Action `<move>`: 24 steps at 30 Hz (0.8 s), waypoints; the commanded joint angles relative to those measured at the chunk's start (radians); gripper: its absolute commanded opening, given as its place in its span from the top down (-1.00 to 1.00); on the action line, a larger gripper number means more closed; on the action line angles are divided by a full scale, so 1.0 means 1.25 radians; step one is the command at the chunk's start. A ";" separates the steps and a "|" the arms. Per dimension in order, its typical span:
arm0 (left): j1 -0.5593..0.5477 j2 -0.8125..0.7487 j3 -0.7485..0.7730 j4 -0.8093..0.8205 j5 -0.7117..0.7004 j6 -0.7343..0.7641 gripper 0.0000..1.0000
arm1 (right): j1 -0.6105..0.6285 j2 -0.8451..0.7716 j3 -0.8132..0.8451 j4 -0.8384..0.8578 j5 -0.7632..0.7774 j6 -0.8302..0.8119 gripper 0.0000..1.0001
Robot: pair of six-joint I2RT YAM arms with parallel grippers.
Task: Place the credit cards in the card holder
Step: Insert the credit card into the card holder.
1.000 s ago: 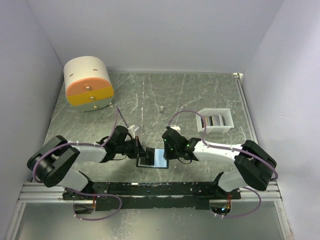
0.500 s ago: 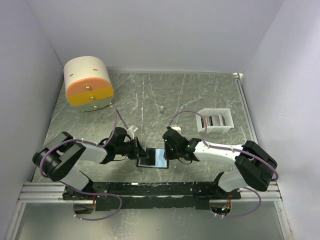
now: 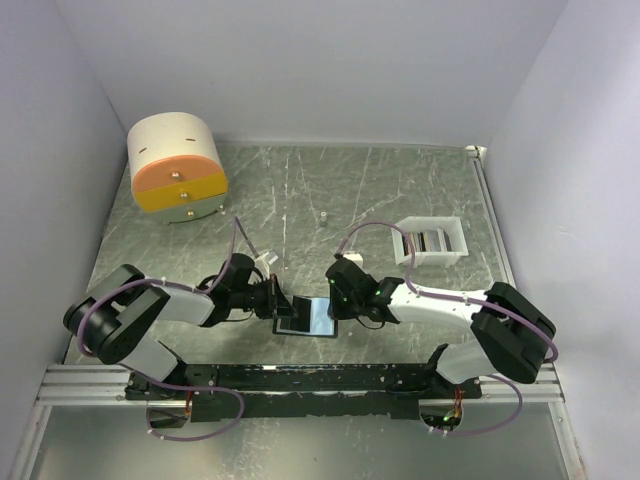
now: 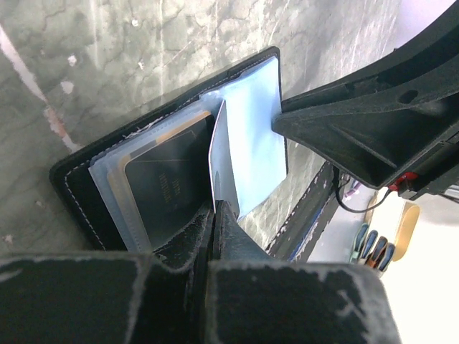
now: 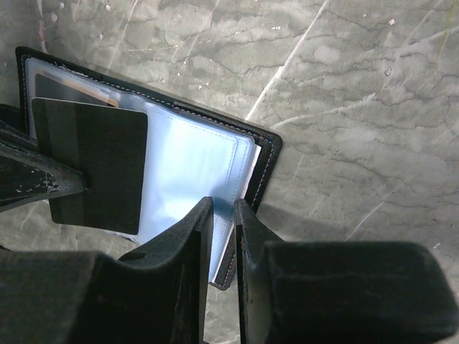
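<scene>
While the left elbow [image 3: 103, 325] has shifted since a second ago, the holder [image 3: 312, 316] lies unmoved, open, mid-desk [image 3: 400, 190], one card [image 4: 168, 190] pocketed. Left pincer [image 4: 215, 208]: pinching a dark card [image 5: 90, 165] above it. Right pincer [image 5: 224, 208]: narrow slit at the holder's edge, grip unclear. Farther: tray [image 3: 430, 220], cards [image 3: 432, 241] inside.

A grey-green, marble-veined bench [image 3: 380, 190] fills the middle of the overhead view, closed in by plain white walls [image 3: 300, 70]. In the upper left corner of the bench stands a round cream drawer box [image 3: 177, 168], with an orange drawer front above a yellower one, each with a small knob. Right of centre sits a white open-topped tray [image 3: 432, 221], well apart from the box. Between them, nearer the middle, a tiny white object [image 3: 324, 217] stands alone. A black rail [image 3: 80, 385] runs along the bottom edge.
</scene>
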 commanded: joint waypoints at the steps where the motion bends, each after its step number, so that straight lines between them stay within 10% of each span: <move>1: -0.002 0.021 0.034 -0.147 0.020 0.103 0.86 | 0.006 -0.009 -0.017 -0.031 0.002 0.004 0.65; 24: -0.001 0.015 0.087 -0.319 -0.029 0.098 0.86 | 0.006 0.039 0.039 -0.047 0.042 -0.043 0.86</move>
